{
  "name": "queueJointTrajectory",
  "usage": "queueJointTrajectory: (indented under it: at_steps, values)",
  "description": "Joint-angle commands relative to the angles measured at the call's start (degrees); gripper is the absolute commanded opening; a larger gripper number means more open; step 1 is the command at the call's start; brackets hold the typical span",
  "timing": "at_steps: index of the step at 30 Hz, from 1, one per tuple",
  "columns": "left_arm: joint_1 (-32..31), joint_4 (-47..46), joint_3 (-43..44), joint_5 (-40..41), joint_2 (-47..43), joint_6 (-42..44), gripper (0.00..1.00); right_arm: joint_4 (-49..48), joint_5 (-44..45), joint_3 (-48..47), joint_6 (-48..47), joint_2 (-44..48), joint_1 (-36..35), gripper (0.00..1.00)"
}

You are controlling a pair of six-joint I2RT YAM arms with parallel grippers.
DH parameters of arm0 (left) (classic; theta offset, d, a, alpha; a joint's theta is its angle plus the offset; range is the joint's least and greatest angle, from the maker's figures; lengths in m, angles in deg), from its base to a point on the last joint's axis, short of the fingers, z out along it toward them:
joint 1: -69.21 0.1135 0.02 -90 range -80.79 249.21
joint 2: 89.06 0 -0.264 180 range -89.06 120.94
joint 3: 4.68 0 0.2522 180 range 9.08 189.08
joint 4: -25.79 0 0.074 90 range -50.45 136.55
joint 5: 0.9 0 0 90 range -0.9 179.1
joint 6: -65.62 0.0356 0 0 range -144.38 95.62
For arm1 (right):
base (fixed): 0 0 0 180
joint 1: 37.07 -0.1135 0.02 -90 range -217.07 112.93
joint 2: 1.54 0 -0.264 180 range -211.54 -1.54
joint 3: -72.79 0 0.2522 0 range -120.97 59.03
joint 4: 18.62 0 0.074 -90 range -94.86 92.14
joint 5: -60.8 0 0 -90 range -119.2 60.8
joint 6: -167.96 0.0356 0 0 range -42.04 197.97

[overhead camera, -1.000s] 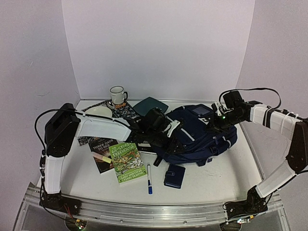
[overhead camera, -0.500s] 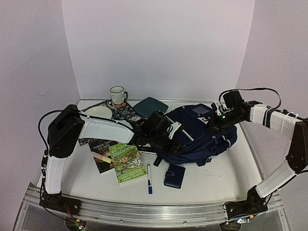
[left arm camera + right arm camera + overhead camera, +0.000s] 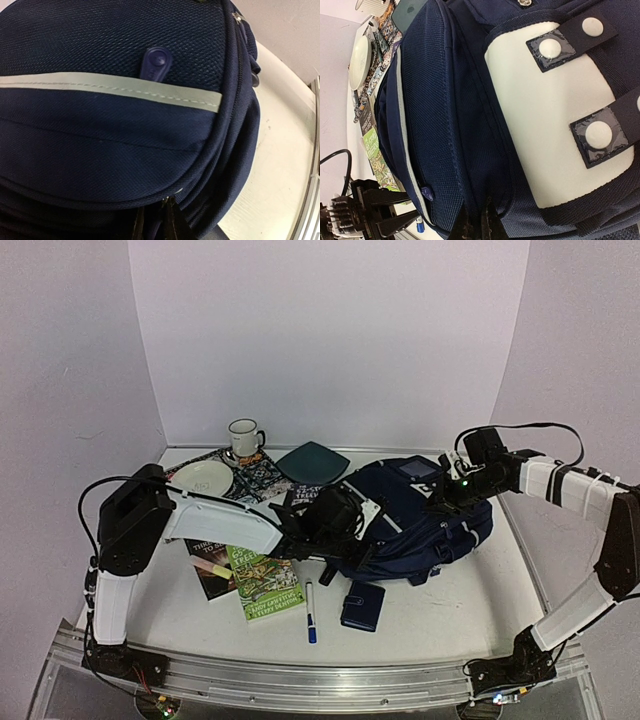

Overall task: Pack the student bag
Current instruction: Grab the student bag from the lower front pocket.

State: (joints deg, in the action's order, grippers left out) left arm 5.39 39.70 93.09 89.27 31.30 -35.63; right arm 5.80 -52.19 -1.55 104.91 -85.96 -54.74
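Flanking the student bag [image 3: 430, 525]: right gripper [image 3: 476, 225] clamped on its edge, left gripper [image 3: 155, 221] unclear.

Left arm is covering part of the dark book [image 3: 208, 570] left of the student bag [image 3: 420, 515]; from above, left claw [image 3: 355, 532] fingertips are hiding against that bag's side.

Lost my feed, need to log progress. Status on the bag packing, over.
Right tool shut on backpack. Left tool against its front seam, grip unclear. Books, pen, wallet lie outside. Nothing blocking.
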Motion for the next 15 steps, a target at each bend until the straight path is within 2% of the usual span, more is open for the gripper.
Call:
queueJointTrajectory:
  at_steps: [1, 3, 15]
  values:
    - [0.0, 1.8, -2.5, 4.1, -4.2, 1.2, 0.05, -4.7, -3.8, -1.8, -1.5, 1.1, -0.4, 0.00]
    - [0.0, 2.0, -3.5, 4.3, -5.4, 1.6, 0.00, -4.3, -2.6, -2.1, -2.5, 0.8, -0.4, 0.00]
    - [3.9, 7.8, -10.2, 2.9, -14.6, 2.6, 0.00, -0.2, 2.7, -4.5, -7.6, -0.5, 5.6, 0.00]
